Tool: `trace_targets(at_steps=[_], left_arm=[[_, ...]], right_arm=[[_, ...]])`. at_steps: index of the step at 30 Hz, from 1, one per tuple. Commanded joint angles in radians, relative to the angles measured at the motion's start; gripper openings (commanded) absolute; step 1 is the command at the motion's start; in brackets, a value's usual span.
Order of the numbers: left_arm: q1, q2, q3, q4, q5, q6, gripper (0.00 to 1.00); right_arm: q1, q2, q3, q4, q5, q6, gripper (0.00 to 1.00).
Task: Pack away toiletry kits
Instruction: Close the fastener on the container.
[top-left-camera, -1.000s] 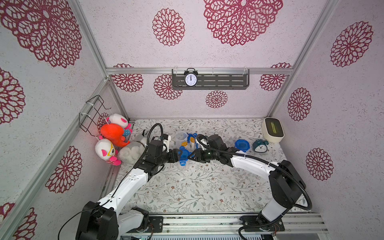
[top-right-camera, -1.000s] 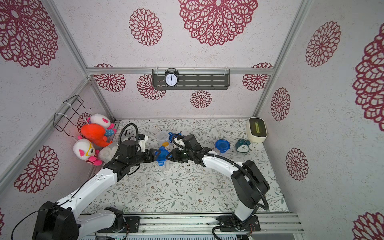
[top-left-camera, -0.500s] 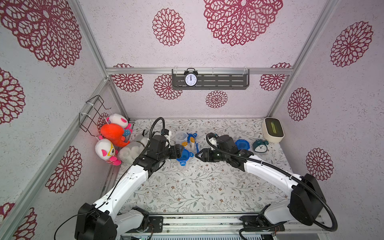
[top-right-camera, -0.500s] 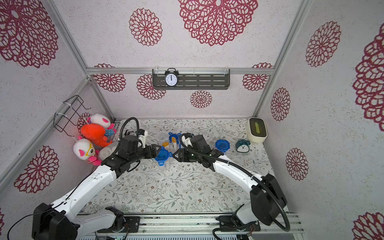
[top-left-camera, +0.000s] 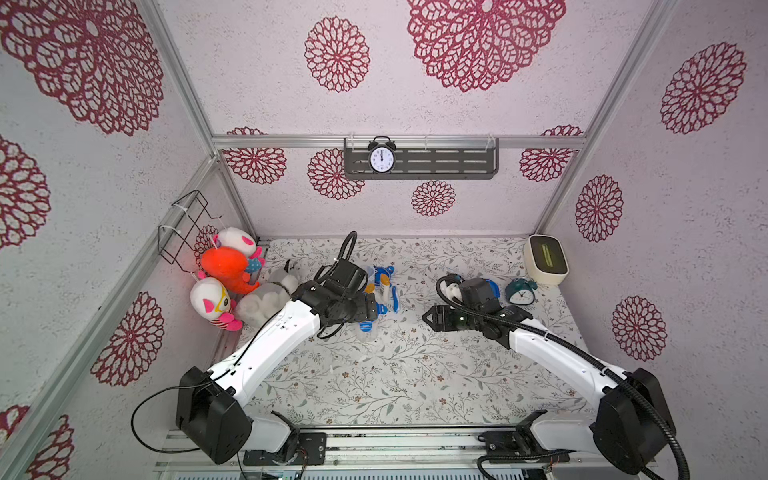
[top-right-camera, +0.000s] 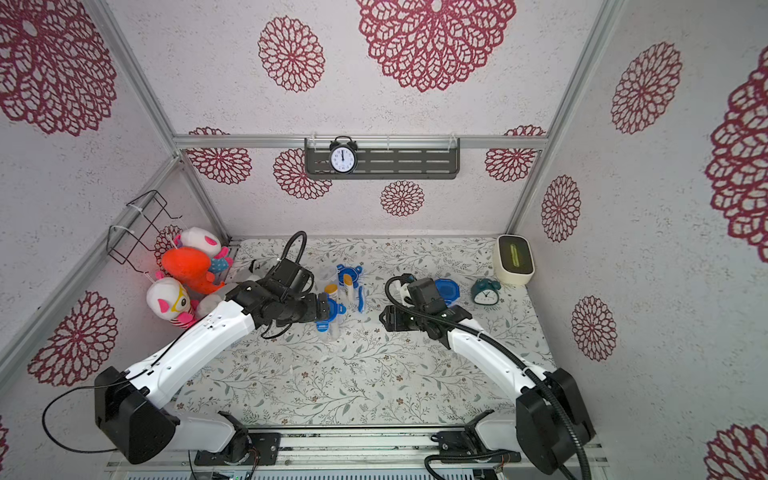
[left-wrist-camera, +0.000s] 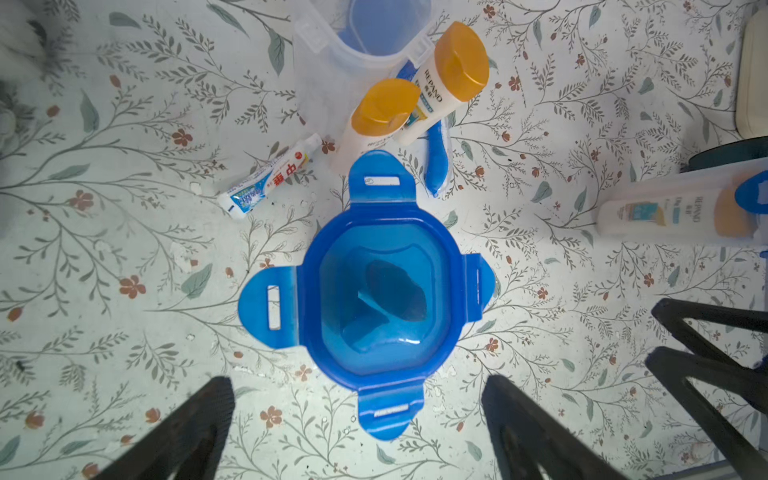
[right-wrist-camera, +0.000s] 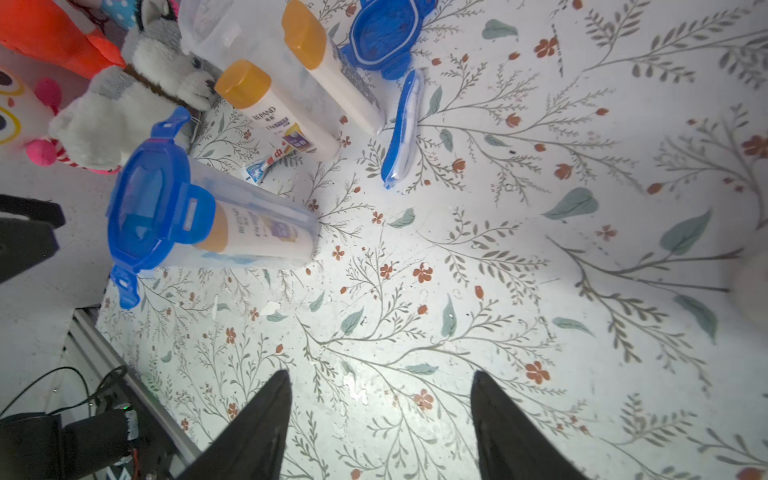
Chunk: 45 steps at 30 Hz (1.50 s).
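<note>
as a lid (right-wrist-camera: 141, 208) caps it, the jar (right-wrist-camera: 286, 214) holds a bottle (right-wrist-camera: 253, 237)

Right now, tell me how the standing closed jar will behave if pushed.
Tall and narrow, the jar would probably tip if pushed near its lid. Its smooth clear wall looks slippery. The bottle inside likely adds weight.

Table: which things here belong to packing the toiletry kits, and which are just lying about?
Job: lidded jar, second filled jar, empty jar, loose blue lid, two orange-capped bottles, toothpaste tube, blue toothbrush.
Lying about: plush toys, teal alarm clock, cream box, wall clock.
</note>
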<state>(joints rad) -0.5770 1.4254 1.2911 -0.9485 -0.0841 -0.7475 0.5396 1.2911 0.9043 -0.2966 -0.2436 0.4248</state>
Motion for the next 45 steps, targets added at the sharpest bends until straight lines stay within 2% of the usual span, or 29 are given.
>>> trace_targets(at_steps=[1,10,13,21,45], left_arm=[[-0.014,0.047,0.064,-0.110,0.025,-0.064,0.98],[-0.026,0.196,0.211,-0.178,0.019,-0.011,0.98],[-0.027,0.248,0.279,-0.249,-0.029,0.024,0.98],[-0.026,0.330,0.370,-0.312,-0.033,0.059,0.98],[-0.019,0.424,0.373,-0.283,0.034,0.033,0.98]], right_arm=[[-0.042,-0.035,0.003,0.026,-0.048,-0.069,0.71],[-0.105,-0.027,-0.018,0.081,-0.164,-0.084,0.72],[-0.114,-0.032,-0.030,0.099,-0.184,-0.081,0.72],[-0.133,-0.033,-0.042,0.127,-0.223,-0.071,0.72],[-0.176,-0.045,-0.082,0.166,-0.291,-0.059,0.72]])
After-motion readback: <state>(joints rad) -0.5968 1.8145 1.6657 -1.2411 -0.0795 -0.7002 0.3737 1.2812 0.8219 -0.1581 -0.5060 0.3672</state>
